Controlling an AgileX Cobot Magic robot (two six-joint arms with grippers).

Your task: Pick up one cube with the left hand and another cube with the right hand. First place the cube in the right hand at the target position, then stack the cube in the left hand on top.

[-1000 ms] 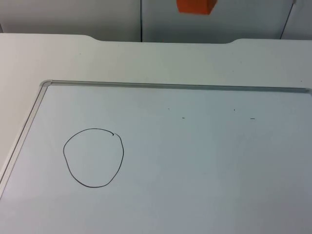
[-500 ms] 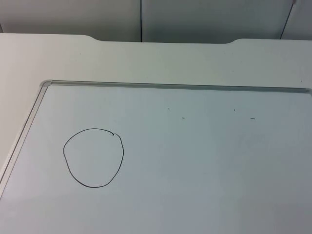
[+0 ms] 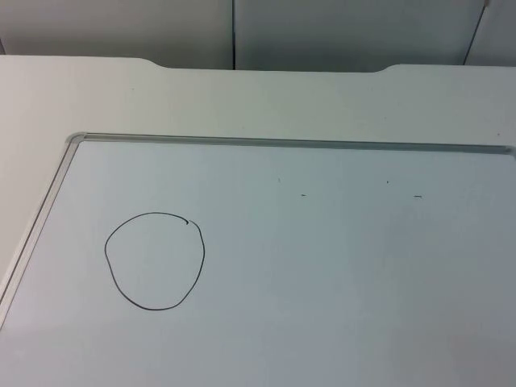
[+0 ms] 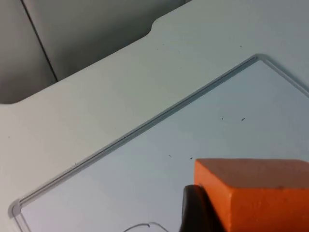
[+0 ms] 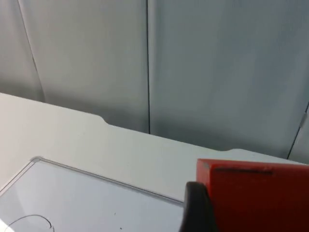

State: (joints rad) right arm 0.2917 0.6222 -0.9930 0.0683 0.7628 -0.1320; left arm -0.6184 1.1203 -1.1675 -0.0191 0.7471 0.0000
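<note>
Overhead, a white rectangular whiteboard with a thin pale metal frame (image 3: 266,143) lies flat on the white table top (image 3: 242,101), and the table ends at a grey partition wall (image 3: 322,32) toward twelve o'clock. A hand-drawn black marker circle (image 3: 154,260) sits on the board toward eight o'clock from its middle, well apart from the frame; a few tiny dark marks dot the board near its centre. Nothing stands inside the circle.

From the left wrist camera, the left gripper (image 4: 241,212) holds an orange solid cube (image 4: 256,193), with one black fingertip (image 4: 195,212) pressed flat against the cube's side; the opposite finger is hidden behind the cube. This cube is raised above the whiteboard, whose framed edge runs diagonally beneath, and a short arc of the drawn circle shows on the board close to the fingertip.

From the right wrist camera, the right gripper (image 5: 246,208) grips a red-orange solid cube (image 5: 253,193), a black fingertip (image 5: 198,210) touching its side face. That cube is held high, with the partition wall, the table's far edge and the board's framed corner behind it, and a piece of the circle line on the board.
</note>
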